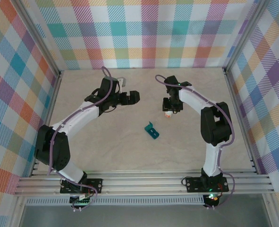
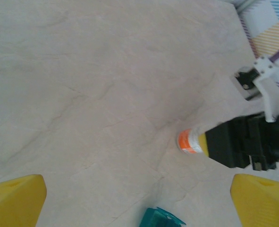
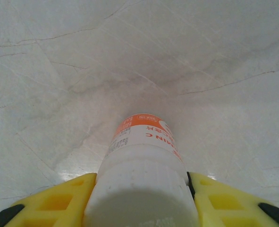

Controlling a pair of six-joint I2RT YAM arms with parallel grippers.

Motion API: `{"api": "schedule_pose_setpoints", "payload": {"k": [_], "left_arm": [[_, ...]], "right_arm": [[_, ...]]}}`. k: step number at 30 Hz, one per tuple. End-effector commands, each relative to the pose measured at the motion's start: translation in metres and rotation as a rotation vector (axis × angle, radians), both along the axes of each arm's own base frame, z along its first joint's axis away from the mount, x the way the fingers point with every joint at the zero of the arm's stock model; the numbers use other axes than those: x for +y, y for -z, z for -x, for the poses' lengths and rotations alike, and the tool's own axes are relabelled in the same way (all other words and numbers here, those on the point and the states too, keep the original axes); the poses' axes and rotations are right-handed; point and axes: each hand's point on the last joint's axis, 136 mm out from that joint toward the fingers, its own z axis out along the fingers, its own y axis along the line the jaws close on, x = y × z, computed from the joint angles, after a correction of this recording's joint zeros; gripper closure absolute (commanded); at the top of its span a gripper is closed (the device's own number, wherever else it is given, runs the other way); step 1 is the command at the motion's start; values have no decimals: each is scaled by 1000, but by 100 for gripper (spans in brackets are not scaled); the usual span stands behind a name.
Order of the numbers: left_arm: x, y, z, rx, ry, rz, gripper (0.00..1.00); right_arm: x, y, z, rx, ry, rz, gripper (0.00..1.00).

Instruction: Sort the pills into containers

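The right hand clamps the white bottle, and the teal pill box lies on the bench just left of it toward the robot, long axis slanted, farther from the wide-open left hand.

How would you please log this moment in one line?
left jaws: open, empty | right jaws: shut on white bottle | teal pill box: on table, ungripped
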Motion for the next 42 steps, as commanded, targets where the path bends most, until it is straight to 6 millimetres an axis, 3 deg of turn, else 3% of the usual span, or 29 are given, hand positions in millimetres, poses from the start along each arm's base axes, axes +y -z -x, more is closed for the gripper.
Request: {"api": "schedule_pose_setpoints", "payload": {"k": [1, 13, 21, 27, 34, 42], "left_arm": [[-13, -15, -1, -28, 87, 56, 0], [-29, 7, 1, -49, 191, 41, 1], [-35, 2, 11, -249, 299, -39, 0], [-59, -10, 32, -370, 462, -18, 0], [-89, -12, 68, -518, 639, -131, 2], [-90, -26, 87, -686, 665, -201, 8]], "right_arm": [[8, -22, 4, -14, -11, -62, 62], [18, -76, 21, -78, -48, -184, 62], [28, -121, 36, -110, -111, -277, 61], [41, -154, 43, -143, -208, -353, 59], [61, -186, 61, -124, -322, -487, 58], [69, -198, 73, -79, -384, -559, 58]]}}
